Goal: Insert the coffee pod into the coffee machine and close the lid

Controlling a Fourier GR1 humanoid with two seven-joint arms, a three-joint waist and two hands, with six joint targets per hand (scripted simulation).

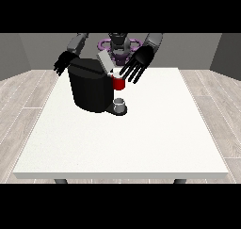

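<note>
1. Bench (141,148): white, broad; its near part is bare.
2. Cup (120,102): small, grey, upright on the machine's dark base plate, below the red part.
3. Machine (89,86): black body, left of the bench's centre, towards the far side.
4. Red holder (118,83): at the machine's right side, above the cup. The pod itself cannot be made out.
5. Lid (103,61): grey flap, tilted up, open.
6. Hand at the view's right (139,63): above the red holder, fingers spread and straight, pointing down; holds nothing.
7. Hand at the view's left (63,63): behind the machine's far left corner, fingers extended downward, nothing held.
</note>
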